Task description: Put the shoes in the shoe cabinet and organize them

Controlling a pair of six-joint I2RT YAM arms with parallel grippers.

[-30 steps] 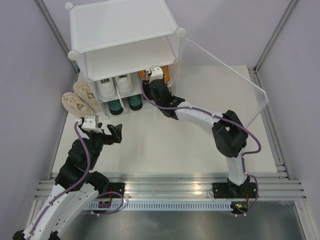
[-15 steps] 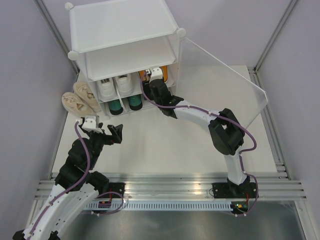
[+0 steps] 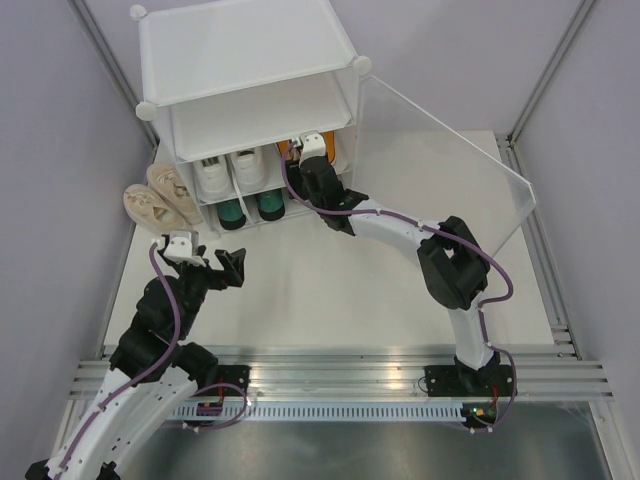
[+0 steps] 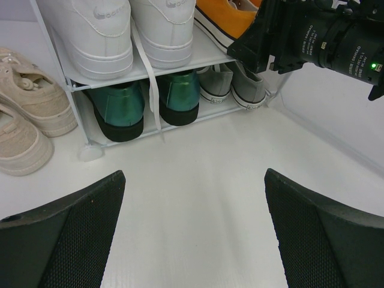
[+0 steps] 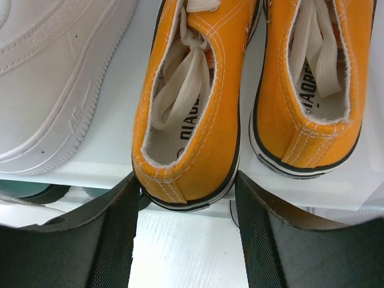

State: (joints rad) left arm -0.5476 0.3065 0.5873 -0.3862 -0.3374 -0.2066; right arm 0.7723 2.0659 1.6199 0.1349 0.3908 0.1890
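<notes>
Right hand gripping orange shoe heel, toe into cabinet

Left arm, lower left of the top view, and right arm, centre right: white link shells, black joint housings. A purple cable loops along each. Black base plates near the bottom edge. White block at each wrist. Jaws black, inner faces mesh-textured. Right wrist housing carries white lettering and a lit green indicator.
</notes>
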